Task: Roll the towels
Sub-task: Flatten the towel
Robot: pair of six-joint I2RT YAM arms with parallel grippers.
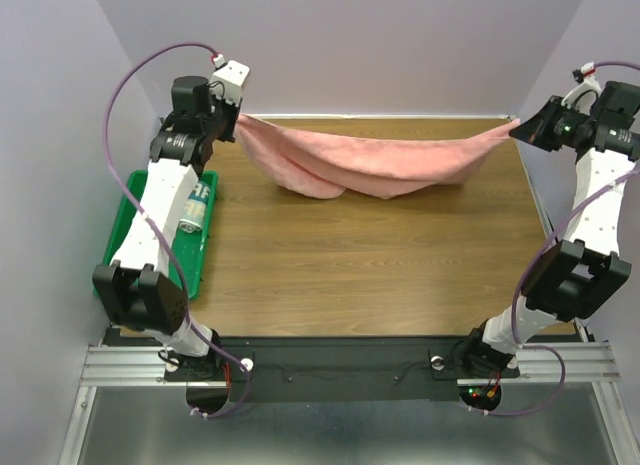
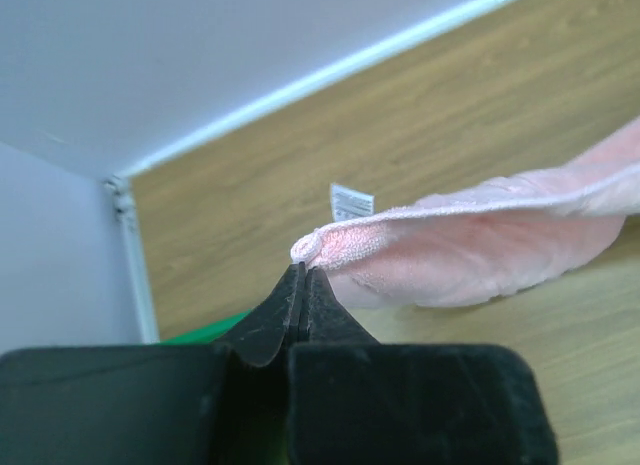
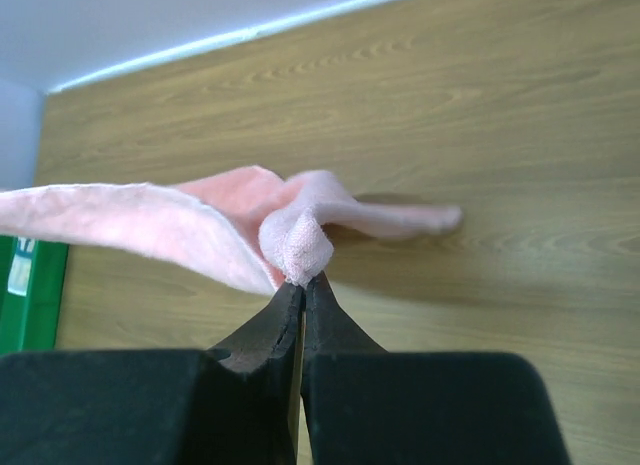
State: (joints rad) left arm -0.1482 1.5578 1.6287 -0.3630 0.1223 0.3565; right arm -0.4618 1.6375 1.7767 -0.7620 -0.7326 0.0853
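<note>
Closest to the top camera is a metal rail [image 1: 120, 365] where the two arms are fixed, at the near edge of the brown wooden counter [image 1: 350, 275]. Both arms reach to the far side of the counter. The left claw [image 2: 303, 275] is squeezed tight on one corner of the pink towel [image 1: 370, 160], and a little bit of cloth pokes out past its black tips. The right claw [image 3: 302, 285] is squeezed tight on another corner, and the cloth bunches up in a small lump just above its tips. Both claws are up off the counter, one at the far left and one at the far right. The pink towel hangs between them like a hammock. Its ends are up high and its middle droops down and hangs in soft folds above the counter, close to the back wall. A small white label [image 2: 351, 201] sticks up from the towel near the left claw. A green tray [image 1: 125, 220] sits at the left edge of the counter, partly under the left arm. A small white thing [image 1: 197, 207] lies in it, but I cannot tell what it is.
</note>
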